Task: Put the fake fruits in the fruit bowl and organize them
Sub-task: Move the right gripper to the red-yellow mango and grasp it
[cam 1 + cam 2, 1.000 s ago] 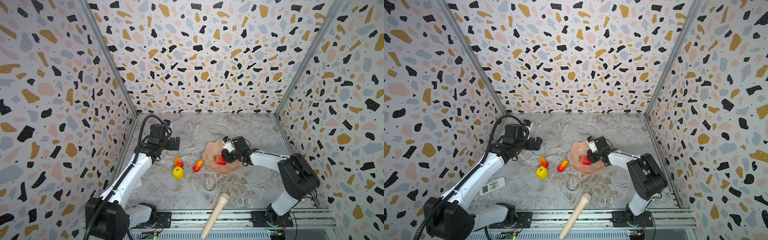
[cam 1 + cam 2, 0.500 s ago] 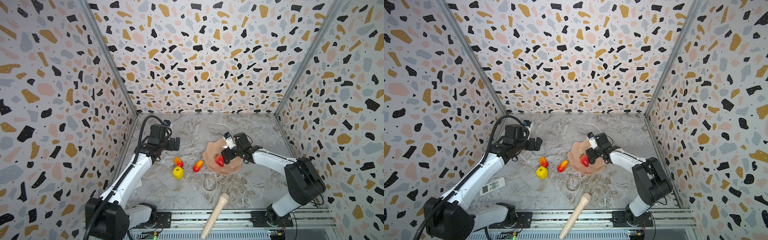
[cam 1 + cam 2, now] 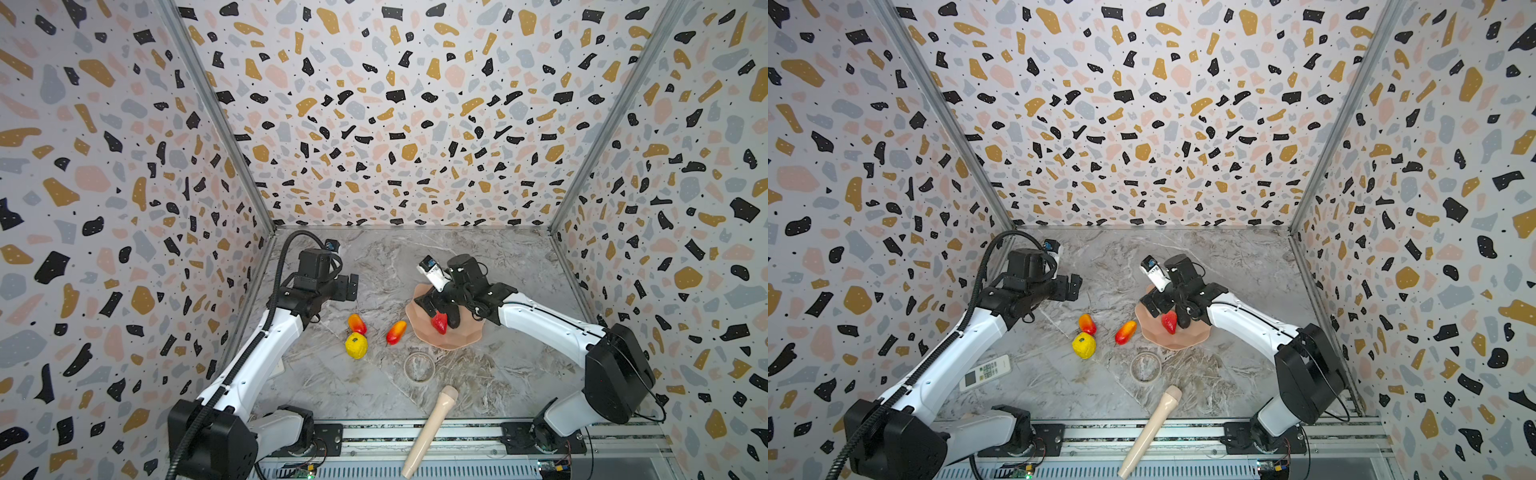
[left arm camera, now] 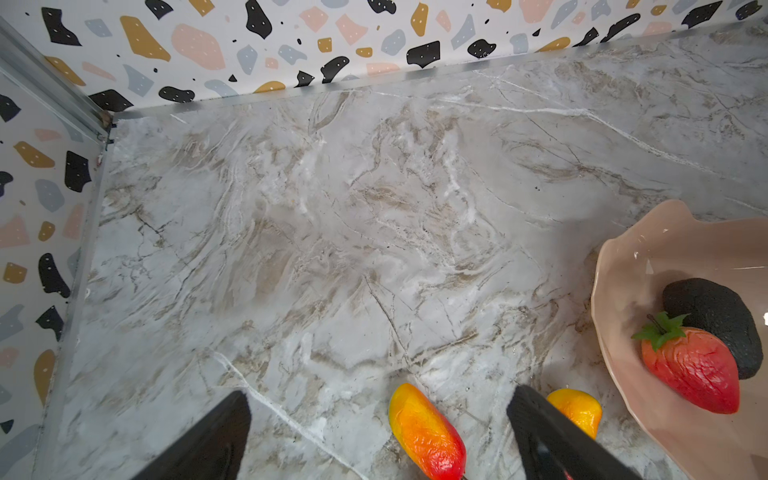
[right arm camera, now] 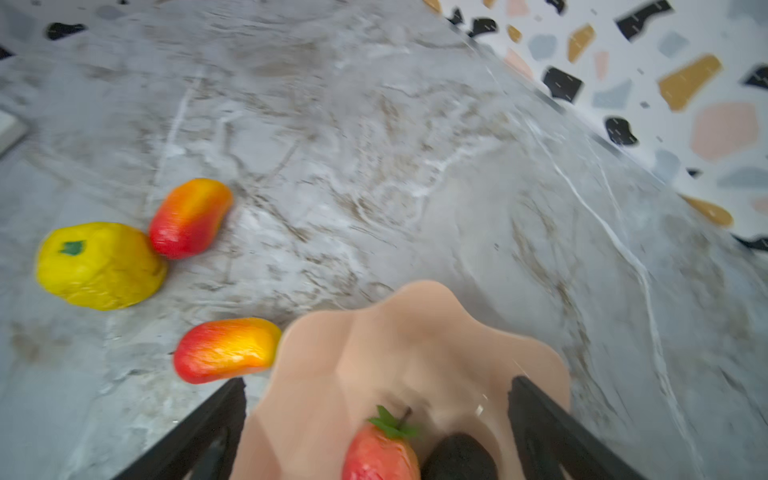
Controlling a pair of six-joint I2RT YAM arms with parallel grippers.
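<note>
While the right gripper (image 3: 438,312) hangs over the fruit bowl (image 3: 453,341), just right of centre in both top views, you can see its jaws spread wide with nothing in them. The strawberry (image 3: 439,323) lies in the bowl between the two black fingers, and the right wrist view shows it clear of both. Touching the strawberry, the dark avocado (image 4: 715,316) sits in the bowl too, though in the top views the gripper hides part of it.

Three fruits lie outside the bowl on the marble tabletop (image 3: 374,386), to its left in the frame. You find the mango by the bowl (image 3: 396,331) close against the left rim; whether it touches the rim you cannot tell. Further left, the mango by the lemon (image 3: 357,323) rests against the yellow lemon (image 3: 356,345), which lies just below it in the frame.

Your left gripper (image 3: 352,286) hovers left of centre, up and to the left of those three fruits — jaws parted, holding nothing.

Below the bowl and apart from it sits a clear glass ring dish (image 3: 419,366). A beige stick (image 3: 430,432) runs from there down across the front rail at the bottom of the frame. In a top view a white remote control (image 3: 985,372) lies at lower left, beside the left arm.
</note>
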